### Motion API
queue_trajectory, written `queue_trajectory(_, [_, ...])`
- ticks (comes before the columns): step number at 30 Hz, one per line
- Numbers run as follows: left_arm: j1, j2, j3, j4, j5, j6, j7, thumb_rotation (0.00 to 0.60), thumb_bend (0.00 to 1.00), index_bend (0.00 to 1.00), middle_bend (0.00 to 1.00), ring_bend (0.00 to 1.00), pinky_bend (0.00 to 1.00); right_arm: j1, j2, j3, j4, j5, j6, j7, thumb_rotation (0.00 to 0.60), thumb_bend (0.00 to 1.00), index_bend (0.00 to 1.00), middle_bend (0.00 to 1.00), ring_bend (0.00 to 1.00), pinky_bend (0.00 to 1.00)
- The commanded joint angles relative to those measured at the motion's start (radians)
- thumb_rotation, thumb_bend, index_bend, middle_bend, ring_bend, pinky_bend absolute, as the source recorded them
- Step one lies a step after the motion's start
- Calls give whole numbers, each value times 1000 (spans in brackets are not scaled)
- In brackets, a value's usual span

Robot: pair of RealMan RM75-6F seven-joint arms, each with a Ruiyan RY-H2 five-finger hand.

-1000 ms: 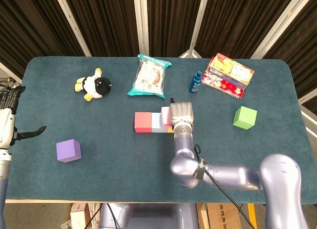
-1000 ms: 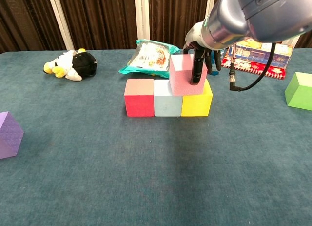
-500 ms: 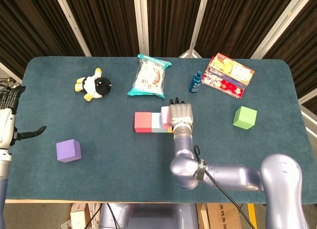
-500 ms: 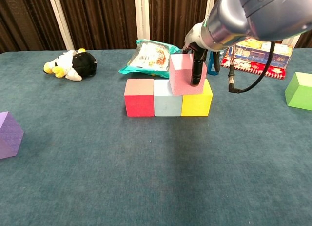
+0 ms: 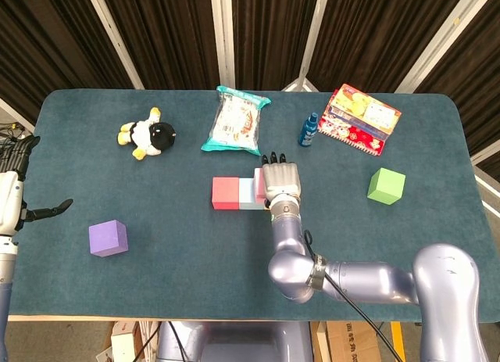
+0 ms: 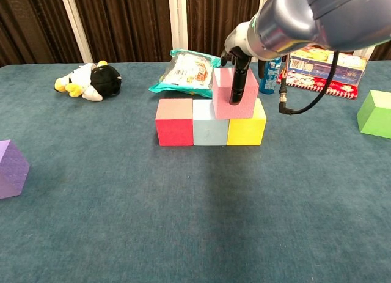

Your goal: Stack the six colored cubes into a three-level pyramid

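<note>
My right robot hand (image 6: 237, 75) has let go of the pink cube (image 6: 235, 93) atop the light blue cube (image 6: 210, 125) and yellow cube (image 6: 247, 129); left robot hand (image 5: 17, 191) hangs open.

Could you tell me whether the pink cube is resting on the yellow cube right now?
Touching. In the chest view the pink cube sits with its bottom face flush on the yellow cube, no gap between them, and the right hand has let go of it.
</note>
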Motion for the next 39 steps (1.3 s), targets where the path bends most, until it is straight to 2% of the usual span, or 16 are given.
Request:
queue_trajectory(1, [0, 0, 0, 1, 0, 1, 0, 600, 123, 0, 17, 0, 34, -6, 11, 4, -28, -16, 10, 15, 600, 263, 0, 0, 0, 217])
queue_trajectory(11, [2, 3, -2, 3, 0, 7, 2, 600, 122, 0, 16, 0, 34, -46, 84, -15, -152, -89, 52, 56, 600, 262, 0, 0, 0, 172])
queue_trajectory(17, [5, 4, -1, 4, 4, 15, 9, 600, 123, 0, 16, 0, 30, -144, 175, -59, -267, -189, 88, 146, 600, 262, 0, 0, 0, 142])
queue_trajectory(23, [7, -1, 6, 4, 19, 28, 31, 600, 123, 0, 14, 0, 29, -322, 305, -160, -385, -414, 128, 321, 600, 262, 0, 0, 0, 112])
queue_trajectory(29, [4, -15, 17, 2, 24, 26, 50, 600, 123, 0, 13, 0, 29, -508, 420, -252, -432, -624, 129, 534, 600, 263, 0, 0, 0, 87])
queue_trajectory(33, [-1, -30, 31, 10, 31, 23, 84, 600, 116, 0, 18, 0, 29, -618, 471, -323, -427, -761, 117, 663, 600, 263, 0, 0, 0, 67])
queue_trajectory(39, [-8, -64, 51, 16, 47, 32, 136, 600, 88, 0, 18, 0, 29, -741, 482, -413, -364, -903, 109, 801, 600, 263, 0, 0, 0, 40])
